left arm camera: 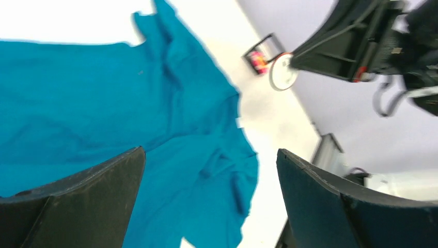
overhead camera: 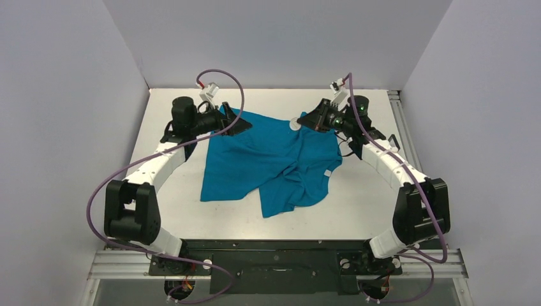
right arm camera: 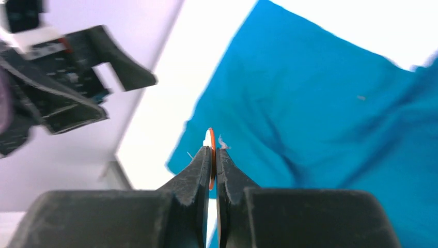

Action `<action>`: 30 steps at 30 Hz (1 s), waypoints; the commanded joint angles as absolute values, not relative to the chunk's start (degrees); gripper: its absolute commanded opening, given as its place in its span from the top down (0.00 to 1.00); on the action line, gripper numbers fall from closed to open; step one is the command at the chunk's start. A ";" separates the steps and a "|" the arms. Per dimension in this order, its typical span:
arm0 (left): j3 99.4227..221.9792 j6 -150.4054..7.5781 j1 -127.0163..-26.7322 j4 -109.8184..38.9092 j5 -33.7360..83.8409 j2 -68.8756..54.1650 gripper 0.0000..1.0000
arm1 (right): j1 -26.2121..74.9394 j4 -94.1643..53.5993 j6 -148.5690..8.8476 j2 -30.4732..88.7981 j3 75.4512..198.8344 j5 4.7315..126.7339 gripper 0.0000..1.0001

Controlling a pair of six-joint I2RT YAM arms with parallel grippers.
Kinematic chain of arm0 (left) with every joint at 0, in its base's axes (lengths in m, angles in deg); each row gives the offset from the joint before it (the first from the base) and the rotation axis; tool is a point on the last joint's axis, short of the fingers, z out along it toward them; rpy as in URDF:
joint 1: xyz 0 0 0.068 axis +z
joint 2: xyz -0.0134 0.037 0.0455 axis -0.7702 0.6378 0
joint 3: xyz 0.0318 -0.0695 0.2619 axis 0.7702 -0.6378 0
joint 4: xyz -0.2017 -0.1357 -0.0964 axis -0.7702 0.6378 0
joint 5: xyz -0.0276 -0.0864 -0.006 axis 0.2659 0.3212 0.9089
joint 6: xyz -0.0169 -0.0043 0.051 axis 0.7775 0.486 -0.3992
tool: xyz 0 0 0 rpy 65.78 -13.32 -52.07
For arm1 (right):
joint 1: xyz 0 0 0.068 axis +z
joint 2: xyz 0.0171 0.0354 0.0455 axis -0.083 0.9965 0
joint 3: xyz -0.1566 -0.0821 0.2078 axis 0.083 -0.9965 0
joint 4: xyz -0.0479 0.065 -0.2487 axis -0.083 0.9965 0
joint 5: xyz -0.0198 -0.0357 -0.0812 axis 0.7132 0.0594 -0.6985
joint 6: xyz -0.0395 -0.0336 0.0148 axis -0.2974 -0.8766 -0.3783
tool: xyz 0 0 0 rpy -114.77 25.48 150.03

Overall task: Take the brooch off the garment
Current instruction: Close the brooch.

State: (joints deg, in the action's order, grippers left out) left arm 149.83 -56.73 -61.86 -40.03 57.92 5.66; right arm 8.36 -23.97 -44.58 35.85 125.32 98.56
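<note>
Right hand (right arm camera: 213, 153) tight on one brooch (right arm camera: 209, 136), beside one garment (overhead camera: 268, 159).

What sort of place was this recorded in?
Probably a lab robot cell: a white table boxed in by plain walls, a left arm and right arm bolted to a metal rail, and a teal T-shirt laid out.

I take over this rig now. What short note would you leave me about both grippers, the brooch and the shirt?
The left gripper is open and holds nothing, over the far left part of the garment.
The right gripper is shut on the brooch, seen edge-on.
The garment lies crumpled on the table.
Done: the brooch looks clear of the fabric.
Left: probably set the brooch on the table and release.
</note>
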 commanded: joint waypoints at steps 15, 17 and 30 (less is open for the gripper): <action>142.69 -20.07 -67.86 -83.43 77.48 3.28 0.33 | 16.97 -44.97 -22.69 26.65 121.90 111.36 1.00; 142.74 -19.91 -68.42 -83.89 77.51 3.34 0.35 | 17.45 -44.02 -23.80 26.56 122.15 111.66 1.00; 143.67 -15.70 -70.40 -89.66 78.39 5.94 0.66 | 19.24 -41.83 -27.02 26.71 122.97 112.05 1.00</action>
